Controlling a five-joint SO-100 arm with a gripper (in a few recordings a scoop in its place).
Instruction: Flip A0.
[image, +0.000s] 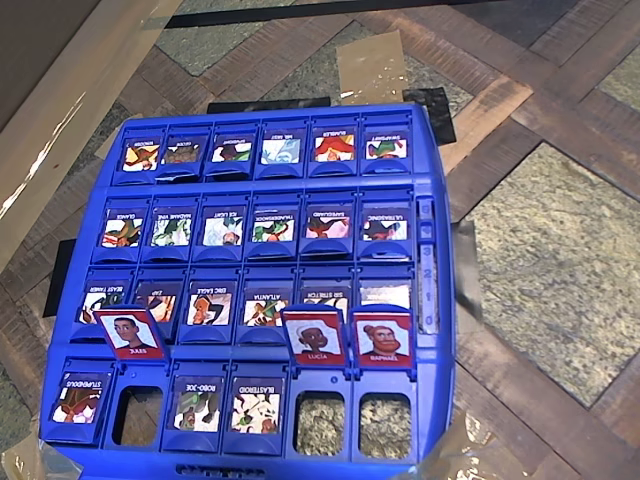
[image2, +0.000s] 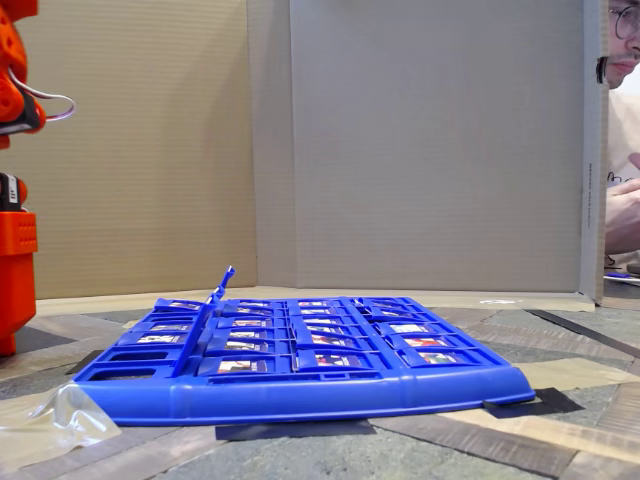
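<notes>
A blue flip-tile game board lies flat on the table, with several rows of small character tiles. Most tiles lie face up in their slots. In the row nearest the bottom of the overhead view, three red-framed tiles stand upright: Jules, Lucia and Raphael, each with an open slot below it. In the fixed view the raised tiles show edge-on above the board. The orange body of my arm stands at the left edge, beside the board.
Cardboard walls close off the back and sides. Clear tape and black tape hold the board's corners down. A person's hand rests behind the right wall. Patterned table surface lies open right of the board.
</notes>
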